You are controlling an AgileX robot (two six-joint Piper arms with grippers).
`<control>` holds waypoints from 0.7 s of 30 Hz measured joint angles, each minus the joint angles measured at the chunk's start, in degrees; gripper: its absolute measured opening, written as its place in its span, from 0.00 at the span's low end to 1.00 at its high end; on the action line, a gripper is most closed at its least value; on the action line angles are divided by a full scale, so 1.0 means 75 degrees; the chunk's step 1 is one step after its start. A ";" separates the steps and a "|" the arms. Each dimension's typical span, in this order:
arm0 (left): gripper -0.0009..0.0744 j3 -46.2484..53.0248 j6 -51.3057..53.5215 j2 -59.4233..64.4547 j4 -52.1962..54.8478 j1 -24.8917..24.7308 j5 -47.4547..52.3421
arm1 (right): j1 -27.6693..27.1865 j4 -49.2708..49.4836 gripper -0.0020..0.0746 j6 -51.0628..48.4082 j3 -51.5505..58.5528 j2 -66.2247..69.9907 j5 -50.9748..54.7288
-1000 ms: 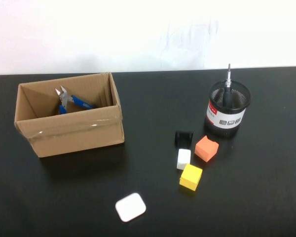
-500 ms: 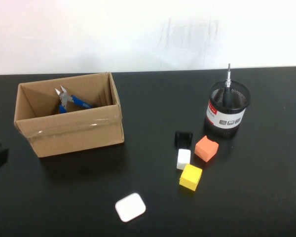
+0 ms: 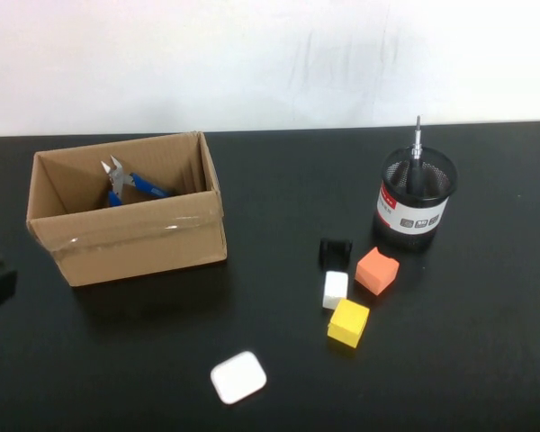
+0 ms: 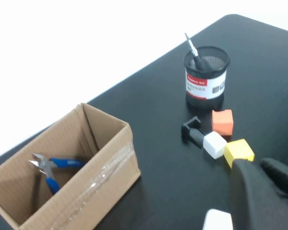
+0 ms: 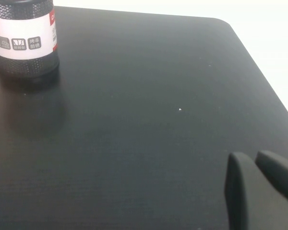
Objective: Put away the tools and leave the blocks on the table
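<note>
**Two tools stowed, three blocks on the desk**

Two tools are in containers. The blue-handled side cutters [image 3: 126,184] lie inside the open cardboard box [image 3: 135,241], which stands toward the left edge of the black table [image 3: 279,180]. The black screwdriver [image 3: 415,153] stands tip-up in the black mesh pen cup [image 3: 415,211], toward the far right of the desk. No scissors are visible in any view.

Three blocks rest on the table in front of the pen cup: the orange block [image 3: 376,270], the white block [image 3: 335,289] and the yellow block [image 3: 348,322]. The white and yellow blocks are close together. A small black clip-like part [image 3: 335,252] sits just behind the white block. A white rounded-corner case [image 3: 238,377] lies near the front edge.

The left gripper [image 4: 259,167] hovers high above the left edge of the table near the cardboard box, fingers nearly together, holding nothing. The right gripper [image 5: 252,160] is over bare table near the right edge, fingers nearly together and empty.
</note>
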 joint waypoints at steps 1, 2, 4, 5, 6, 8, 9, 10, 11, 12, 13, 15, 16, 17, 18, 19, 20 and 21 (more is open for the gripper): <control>0.01 0.0000 -0.0036 -0.0018 0.0018 0.0000 -0.0052 | 0.0000 0.0000 0.02 0.0000 0.0000 0.0000 0.0000; 0.01 0.0034 -0.0039 -0.0036 0.0030 0.0000 -0.0151 | 0.0000 0.0000 0.02 0.0000 0.0000 0.0000 0.0000; 0.01 0.0181 -0.0087 -0.0162 0.0035 0.0102 -0.0579 | 0.0000 0.0000 0.02 0.0000 0.0000 0.0000 0.0000; 0.01 0.0395 -0.0091 -0.0273 0.0066 0.0204 -0.0931 | 0.0000 0.0000 0.02 0.0000 0.0000 0.0000 0.0000; 0.01 0.0580 -0.0106 -0.0380 0.0080 0.0309 -0.1234 | 0.0000 0.0000 0.02 0.0000 0.0000 0.0000 0.0000; 0.01 0.1167 -0.0186 -0.0741 0.0097 0.0624 -0.2062 | 0.0000 0.0000 0.02 0.0000 0.0000 0.0000 0.0000; 0.01 0.1439 -0.0243 -0.0958 0.0097 0.0760 -0.2387 | 0.0000 0.0000 0.02 0.0000 0.0000 0.0000 0.0000; 0.01 0.1867 -0.0341 -0.1196 0.0112 0.0921 -0.2807 | 0.0000 0.0000 0.02 0.0000 0.0000 0.0000 0.0000; 0.01 0.2233 -0.0483 -0.1442 0.0139 0.1069 -0.3206 | 0.0000 0.0000 0.02 0.0000 0.0000 0.0000 0.0000; 0.01 0.2526 -0.0622 -0.1644 0.0174 0.1174 -0.3592 | -0.0061 0.0000 0.02 0.0000 0.0000 -0.0141 0.0000; 0.01 0.2886 -0.0852 -0.1901 0.0273 0.1293 -0.3912 | 0.0000 0.0000 0.02 0.0000 0.0000 0.0000 0.0000; 0.01 0.3499 -0.1395 -0.2347 0.0632 0.1464 -0.4336 | 0.0000 0.0000 0.02 0.0000 0.0000 0.0000 0.0000; 0.01 0.3818 -0.1826 -0.2583 0.0896 0.1516 -0.4489 | 0.0000 0.0000 0.02 0.0000 0.0000 0.0000 0.0000; 0.01 0.4116 -0.2184 -0.2801 0.1171 0.1551 -0.4545 | 0.0000 0.0000 0.02 0.0000 0.0000 0.0000 0.0000; 0.01 0.4345 -0.2444 -0.3012 0.1380 0.1552 -0.4600 | 0.0000 0.0000 0.02 0.0000 0.0000 0.0000 0.0000; 0.01 0.4668 -0.2733 -0.3209 0.1599 0.1565 -0.4616 | 0.0000 0.0000 0.02 0.0000 0.0000 0.0000 0.0000; 0.01 0.4920 -0.2938 -0.3389 0.1742 0.1565 -0.4640 | 0.0000 0.0000 0.02 0.0000 0.0000 0.0000 0.0000; 0.01 0.5114 -0.3054 -0.3525 0.1835 0.1565 -0.4661 | 0.0000 0.0000 0.02 0.0000 0.0000 0.0000 0.0000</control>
